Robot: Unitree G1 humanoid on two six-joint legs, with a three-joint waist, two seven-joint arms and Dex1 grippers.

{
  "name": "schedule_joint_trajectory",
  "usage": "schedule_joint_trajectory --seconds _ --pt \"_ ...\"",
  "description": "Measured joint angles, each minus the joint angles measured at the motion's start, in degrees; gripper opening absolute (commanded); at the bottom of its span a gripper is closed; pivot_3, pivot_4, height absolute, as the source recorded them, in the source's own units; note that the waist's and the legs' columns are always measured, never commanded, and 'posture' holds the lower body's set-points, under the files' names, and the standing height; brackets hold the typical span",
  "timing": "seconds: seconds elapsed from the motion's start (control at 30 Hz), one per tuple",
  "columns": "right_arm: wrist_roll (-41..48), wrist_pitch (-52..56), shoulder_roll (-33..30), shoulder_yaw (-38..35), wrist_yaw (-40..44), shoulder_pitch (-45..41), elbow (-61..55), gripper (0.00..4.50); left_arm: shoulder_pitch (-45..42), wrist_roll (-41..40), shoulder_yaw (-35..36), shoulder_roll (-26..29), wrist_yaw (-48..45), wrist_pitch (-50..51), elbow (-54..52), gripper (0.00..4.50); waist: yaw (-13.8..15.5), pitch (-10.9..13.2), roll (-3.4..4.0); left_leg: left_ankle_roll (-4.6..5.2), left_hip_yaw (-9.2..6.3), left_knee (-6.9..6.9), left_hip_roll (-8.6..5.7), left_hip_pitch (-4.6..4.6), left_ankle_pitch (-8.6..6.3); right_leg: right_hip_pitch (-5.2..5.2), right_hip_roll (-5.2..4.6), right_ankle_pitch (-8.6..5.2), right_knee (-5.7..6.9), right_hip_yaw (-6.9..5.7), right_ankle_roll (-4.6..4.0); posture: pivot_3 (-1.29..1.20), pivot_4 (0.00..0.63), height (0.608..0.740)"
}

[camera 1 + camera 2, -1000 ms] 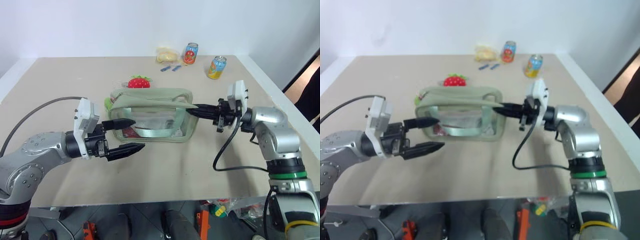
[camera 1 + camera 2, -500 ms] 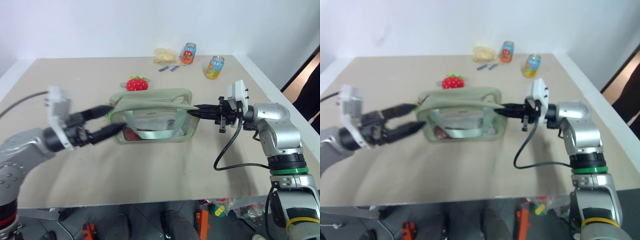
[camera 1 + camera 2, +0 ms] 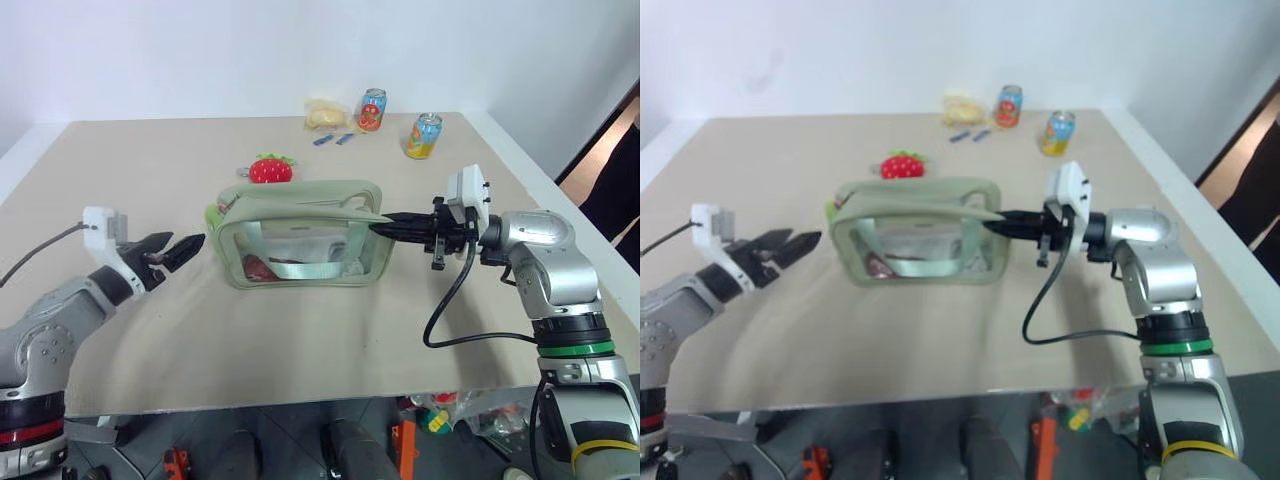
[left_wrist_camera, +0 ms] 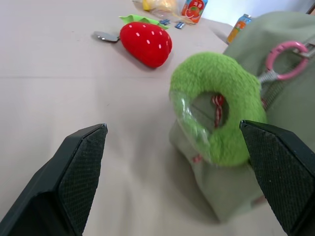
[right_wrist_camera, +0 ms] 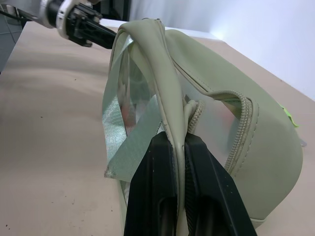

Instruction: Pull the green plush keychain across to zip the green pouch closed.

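Mid-table (image 3: 300, 330), the right gripper (image 3: 385, 229) pinches the green pouch (image 3: 300, 235) by its top edge, apparently to steady it, while the left gripper (image 3: 178, 250), jaws wide, faces the green plush keychain (image 4: 216, 105) at the pouch's opposite end.

Bare table (image 3: 130, 190) lies between the left gripper (image 3: 178, 250) and the green plush keychain (image 4: 216, 105) straight ahead of its spread fingers; nothing blocks that gap. Beyond the keychain, the strawberry plush (image 3: 269, 168) stands clear off to the side. At the far end of the green pouch (image 3: 300, 245), the right gripper (image 3: 385, 229) pinches the pouch's top edge.
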Motion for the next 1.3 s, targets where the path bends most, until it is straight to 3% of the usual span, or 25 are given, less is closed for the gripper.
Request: schedule_joint_trajectory --seconds 0.47,0.57,0.93,1.3 --pt "-0.6 0.0 0.0 0.0 -0.4 0.0 -0.4 0.03 -8.7 1.9 -1.6 -3.3 -9.6 -0.7 17.4 4.50 -0.1 0.0 -0.01 0.00 -0.03 -0.06 0.01 -0.04 -0.01 -0.05 0.04 0.08 0.01 0.00 0.15 0.00 0.150 0.740" --pt "-0.8 0.0 -0.2 0.0 -0.5 0.0 -0.5 0.00 -10.5 2.6 -1.6 -3.8 -11.0 -0.9 19.6 3.68 -0.1 0.0 -0.01 0.00 -0.03 -0.06 0.01 -0.05 -0.01 -0.05 0.04 0.10 0.01 0.00 0.17 0.00 0.150 0.740" --pt "-1.2 -0.1 -0.5 0.0 -0.5 0.0 -0.5 0.00 -12.7 4.7 -2.6 -5.6 -14.7 -1.1 22.2 0.02 -0.1 0.0 -0.01 0.00 -0.04 -0.07 0.00 -0.06 -0.01 -0.05 0.03 0.10 0.01 0.00 0.20 0.00 0.150 0.740" --pt "-1.7 -0.6 -0.6 0.0 -0.5 0.2 -0.5 0.00 -13.6 3.7 -1.5 -4.1 -14.7 0.9 16.4 0.02 -0.1 0.0 -0.03 0.00 -0.05 -0.07 0.00 -0.12 -0.01 -0.10 0.03 0.10 0.01 -0.01 0.20 0.00 0.150 0.740"
